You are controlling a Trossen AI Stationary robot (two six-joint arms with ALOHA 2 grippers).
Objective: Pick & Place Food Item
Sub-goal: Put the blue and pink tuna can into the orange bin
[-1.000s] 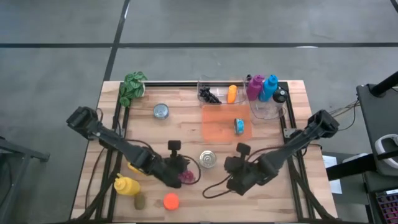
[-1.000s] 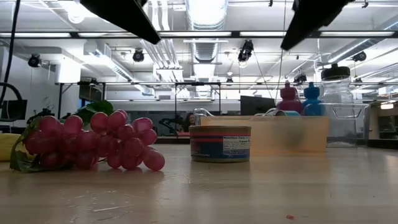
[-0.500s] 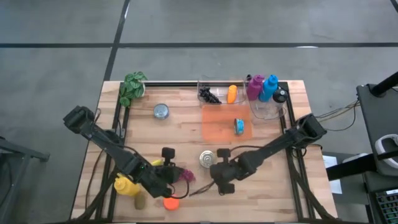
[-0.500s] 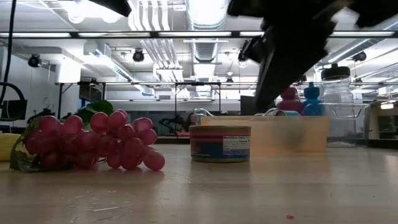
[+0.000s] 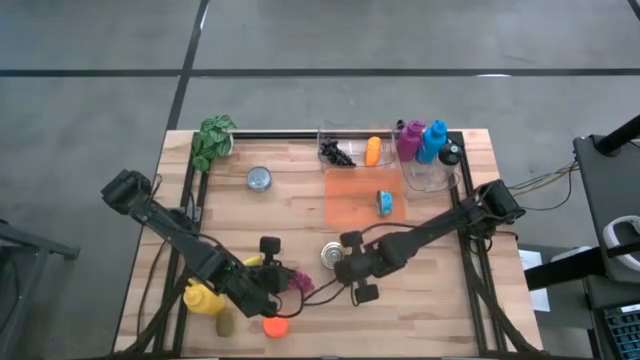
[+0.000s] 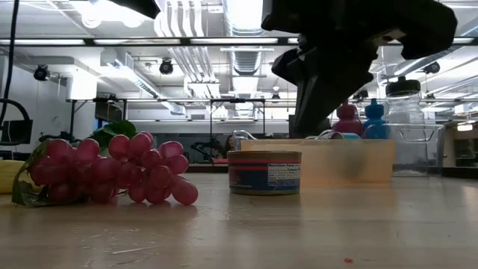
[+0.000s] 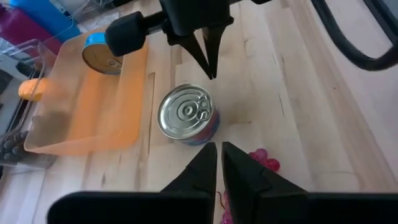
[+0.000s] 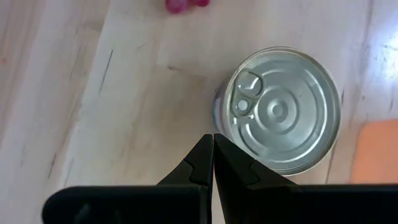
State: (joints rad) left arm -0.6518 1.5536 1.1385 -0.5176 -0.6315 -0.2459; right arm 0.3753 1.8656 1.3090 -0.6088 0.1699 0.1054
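Observation:
A bunch of red grapes lies on the wood near the table's near edge. A silver-topped can stands upright to the grapes' right. An orange tray farther back holds a blue-rimmed can. My left gripper is shut and raised just left of the grapes. My right gripper is shut, points down and hovers beside the silver can, above the table and apart from it.
A yellow bottle, an orange ball and a small brown-green item sit at the near left. A second can, a plant and clear bins with bottles line the far side. A black cable trails near the grapes.
My left gripper has drawn back from over the grapes toward the table's near-left, then held still. My right gripper has swept toward the table's left and slightly toward the far edge, ending beside the silver can. The grapes and the can have stayed put.

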